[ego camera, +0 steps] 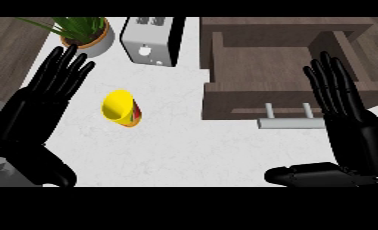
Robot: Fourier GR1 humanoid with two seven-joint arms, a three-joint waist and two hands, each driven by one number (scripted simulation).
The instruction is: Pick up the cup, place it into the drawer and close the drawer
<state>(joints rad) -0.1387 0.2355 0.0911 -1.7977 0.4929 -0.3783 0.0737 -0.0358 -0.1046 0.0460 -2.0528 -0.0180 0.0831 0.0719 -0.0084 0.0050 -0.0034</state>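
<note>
Both hands are spread and hold nothing: the left hand (46, 101) at the view's left, the right hand (341, 114) over the open drawer (258, 69). Between them the yellow cup (120, 107) stands on the desk (177, 139), untouched. All 3 steps remain: picking, placing, closing.
</note>
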